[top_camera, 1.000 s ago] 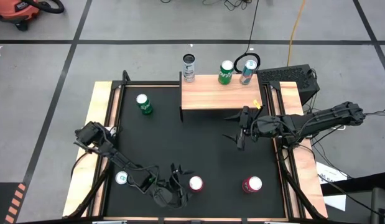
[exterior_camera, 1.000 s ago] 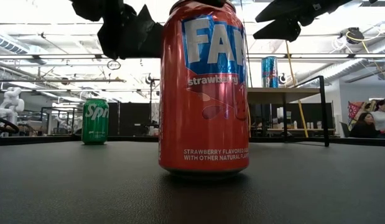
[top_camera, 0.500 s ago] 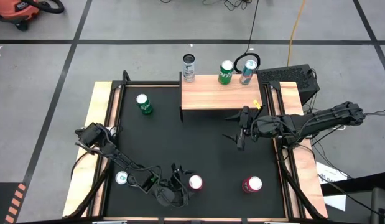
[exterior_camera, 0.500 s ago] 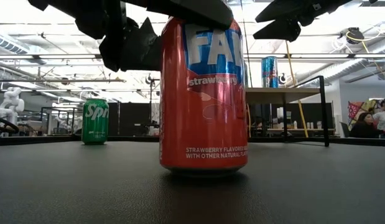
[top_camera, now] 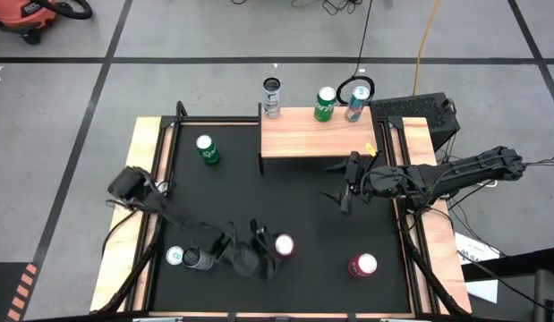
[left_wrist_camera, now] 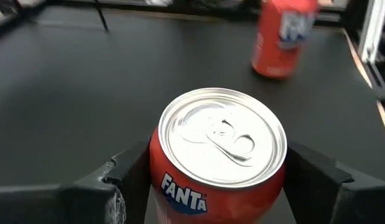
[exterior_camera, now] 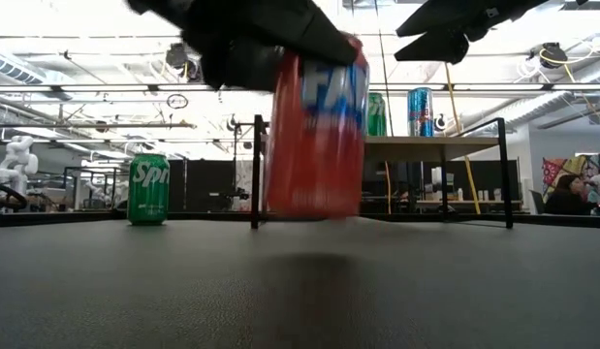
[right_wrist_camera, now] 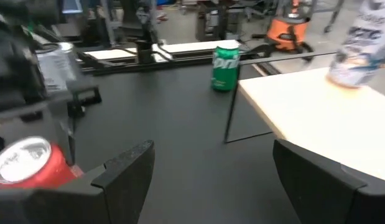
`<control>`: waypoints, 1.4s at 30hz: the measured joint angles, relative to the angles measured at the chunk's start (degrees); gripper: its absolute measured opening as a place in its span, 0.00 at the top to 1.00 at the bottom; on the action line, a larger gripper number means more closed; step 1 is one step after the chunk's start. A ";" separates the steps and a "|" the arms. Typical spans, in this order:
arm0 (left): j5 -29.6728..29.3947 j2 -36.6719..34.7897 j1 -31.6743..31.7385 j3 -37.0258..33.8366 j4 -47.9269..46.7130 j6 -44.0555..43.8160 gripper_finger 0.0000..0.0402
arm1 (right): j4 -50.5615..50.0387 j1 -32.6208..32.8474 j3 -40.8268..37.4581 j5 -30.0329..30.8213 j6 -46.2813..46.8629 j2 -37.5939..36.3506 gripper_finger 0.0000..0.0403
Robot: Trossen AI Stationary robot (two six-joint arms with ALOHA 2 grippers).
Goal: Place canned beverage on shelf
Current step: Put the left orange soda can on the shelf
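Black bench point(top_camera: 303, 224), shelf point(top_camera: 314, 134) at its far edge. My left jaws point(left_wrist_camera: 217, 177) clamped on red can point(top_camera: 283, 246), lifted, well short of shelf. Right jaws point(top_camera: 341, 190) apart, just before shelf. Risk: can slips from the grip or clips the shelf edge.

three cans point(top_camera: 323, 104) on shelf point(top_camera: 314, 141) rear edge

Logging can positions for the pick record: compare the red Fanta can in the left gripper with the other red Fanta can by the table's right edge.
The held Fanta can sits between the left gripper's fingers; the other Fanta can is touched by no gripper. In the low view the held can hangs clear of the table; the other stands on the table. The held one is nearer the shelf. Both are red, upright and unopened or silver-topped.
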 joint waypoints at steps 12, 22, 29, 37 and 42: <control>17.72 -16.39 25.00 6.49 -8.54 23.04 0.32 | -0.66 -0.04 0.00 0.85 -1.81 -1.75 0.22; 36.49 -14.25 46.28 14.36 -12.29 28.55 0.32 | -2.83 -0.04 0.00 0.94 -0.60 -1.92 0.22; 43.09 -10.14 52.60 14.34 -12.27 28.34 0.32 | -3.65 -0.07 0.02 2.61 0.75 -1.90 0.22; 43.50 -7.53 52.94 14.45 -10.82 28.21 0.31 | -3.36 -0.07 0.00 2.65 0.52 -1.90 0.22; 43.08 -7.45 52.87 14.45 -10.63 28.23 0.21 | -3.08 -0.07 0.01 2.65 -0.09 -1.90 0.22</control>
